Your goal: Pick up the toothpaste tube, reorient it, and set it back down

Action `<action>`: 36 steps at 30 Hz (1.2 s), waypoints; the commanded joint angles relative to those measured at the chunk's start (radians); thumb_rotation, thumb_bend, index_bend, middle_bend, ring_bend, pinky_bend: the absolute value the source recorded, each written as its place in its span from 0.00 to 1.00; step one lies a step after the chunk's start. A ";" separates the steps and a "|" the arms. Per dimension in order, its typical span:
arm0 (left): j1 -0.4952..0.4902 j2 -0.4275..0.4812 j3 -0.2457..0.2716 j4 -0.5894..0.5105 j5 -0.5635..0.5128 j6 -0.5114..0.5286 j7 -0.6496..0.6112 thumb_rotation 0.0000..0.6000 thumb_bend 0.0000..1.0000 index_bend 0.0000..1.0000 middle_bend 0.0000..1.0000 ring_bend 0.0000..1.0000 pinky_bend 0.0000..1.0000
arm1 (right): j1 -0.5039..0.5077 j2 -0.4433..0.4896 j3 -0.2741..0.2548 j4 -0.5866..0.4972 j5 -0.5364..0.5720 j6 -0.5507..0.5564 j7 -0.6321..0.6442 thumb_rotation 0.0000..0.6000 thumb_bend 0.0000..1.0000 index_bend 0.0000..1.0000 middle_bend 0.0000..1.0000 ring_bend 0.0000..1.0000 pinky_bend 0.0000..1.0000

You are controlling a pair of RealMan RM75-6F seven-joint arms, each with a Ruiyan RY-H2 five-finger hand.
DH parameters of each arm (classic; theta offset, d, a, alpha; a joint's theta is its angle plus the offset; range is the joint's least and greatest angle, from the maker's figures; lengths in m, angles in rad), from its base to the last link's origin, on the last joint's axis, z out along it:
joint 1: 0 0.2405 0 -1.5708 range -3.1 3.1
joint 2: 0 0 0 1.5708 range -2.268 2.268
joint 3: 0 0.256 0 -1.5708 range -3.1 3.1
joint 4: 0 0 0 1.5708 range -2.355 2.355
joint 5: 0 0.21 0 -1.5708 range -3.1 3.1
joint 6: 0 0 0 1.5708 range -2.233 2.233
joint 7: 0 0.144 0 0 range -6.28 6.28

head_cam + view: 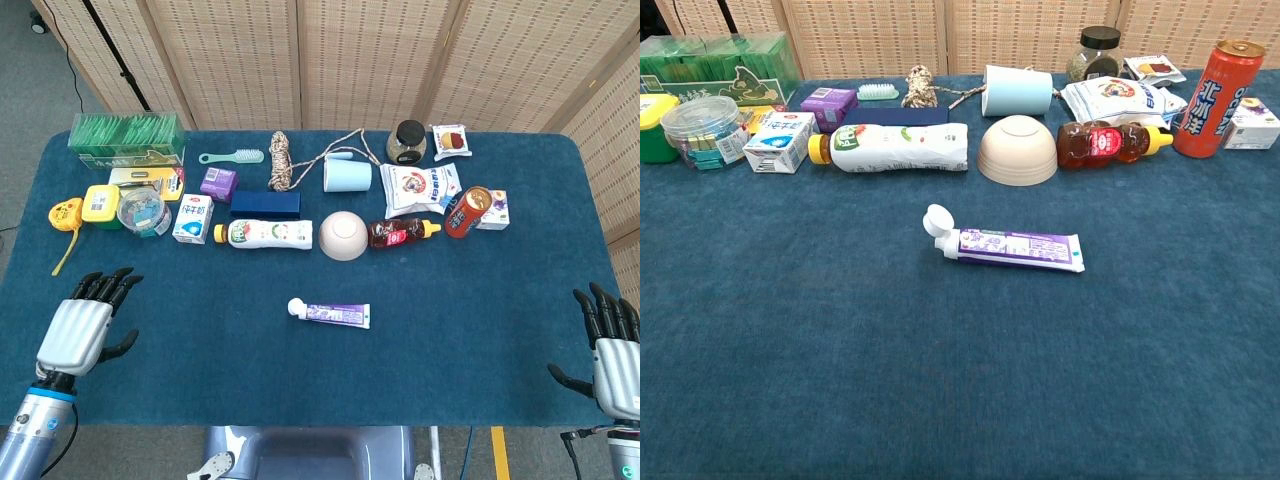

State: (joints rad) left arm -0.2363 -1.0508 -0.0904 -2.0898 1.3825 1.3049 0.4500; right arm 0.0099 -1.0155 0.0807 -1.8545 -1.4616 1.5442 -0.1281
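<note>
Woven cane screens back a wide table [300, 380] covered in dark blue cloth. Near its middle the purple-and-white toothpaste tube [337, 315] lies flat, its white flip cap [936, 220] open and pointing toward the robot's left; it is well apart from both hands, roughly between them. The left hand [82, 331] hovers over the near-left part of the cloth, back upward, fingers spread and holding nothing. The right hand [612, 362] sits at the near-right corner, partly cut by the picture's edge, fingers likewise apart and empty.

Nothing lies between either hand and the tube. Behind it runs a row of goods: a green box [127, 138], a white drink bottle [268, 233] on its side, an upturned beige bowl [343, 236], a pale blue cup [347, 174], an amber bear-shaped bottle [400, 233], an orange can [469, 211].
</note>
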 commanded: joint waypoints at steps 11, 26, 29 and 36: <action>-0.205 -0.107 -0.077 0.098 -0.074 -0.226 -0.039 1.00 0.26 0.12 0.09 0.15 0.13 | -0.005 0.017 0.000 -0.022 0.009 0.003 -0.021 1.00 0.00 0.00 0.00 0.00 0.00; -0.473 -0.356 -0.133 0.246 -0.278 -0.445 0.056 1.00 0.26 0.12 0.09 0.14 0.13 | -0.006 0.015 0.001 -0.013 0.018 0.000 -0.013 1.00 0.00 0.00 0.00 0.00 0.00; -0.522 -0.406 -0.139 0.276 -0.334 -0.468 0.087 1.00 0.26 0.12 0.09 0.14 0.13 | -0.008 0.017 0.002 -0.010 0.019 0.002 -0.008 1.00 0.00 0.00 0.00 0.00 0.00; -0.626 -0.522 -0.133 0.345 -0.462 -0.482 0.169 1.00 0.26 0.12 0.09 0.15 0.13 | -0.019 0.027 0.000 -0.009 0.021 0.016 0.000 1.00 0.00 0.00 0.00 0.00 0.00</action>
State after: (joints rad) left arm -0.8328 -1.5418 -0.2258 -1.7681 0.9530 0.8290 0.5921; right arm -0.0091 -0.9887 0.0814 -1.8635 -1.4403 1.5598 -0.1280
